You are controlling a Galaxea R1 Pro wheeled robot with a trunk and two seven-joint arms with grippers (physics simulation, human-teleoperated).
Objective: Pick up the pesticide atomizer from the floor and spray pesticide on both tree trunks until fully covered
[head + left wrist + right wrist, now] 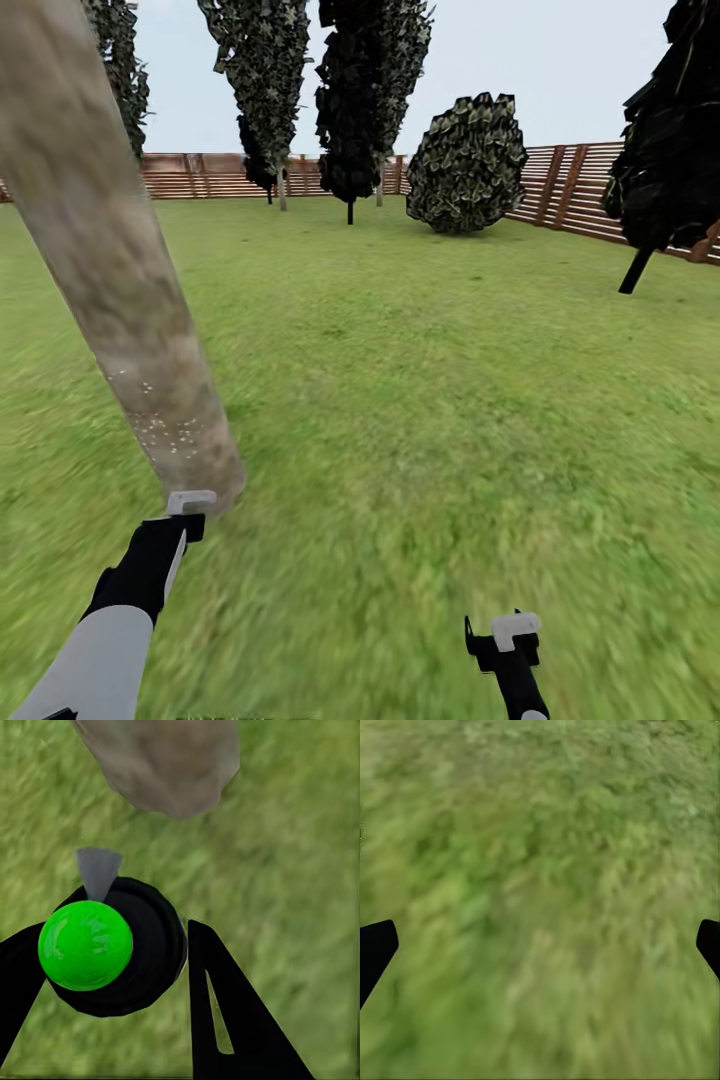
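Pesticide atomizer [112, 949] in left gripper [112, 967]

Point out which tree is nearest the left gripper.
The thick bare grey-beige trunk at the head view's left, with white specks low down, its base just ahead of the left gripper. The dark conifers and the round bush stand back by the fence.

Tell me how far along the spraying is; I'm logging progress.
Done: the pesticide atomizer is off the grass, clamped in the left gripper. In hand: its nozzle faces the near tree trunk, where pale specks dot a low patch; most of the bark looks bare. Left: covering the rest of this trunk, then the second tree. The right gripper hangs open over the lawn.
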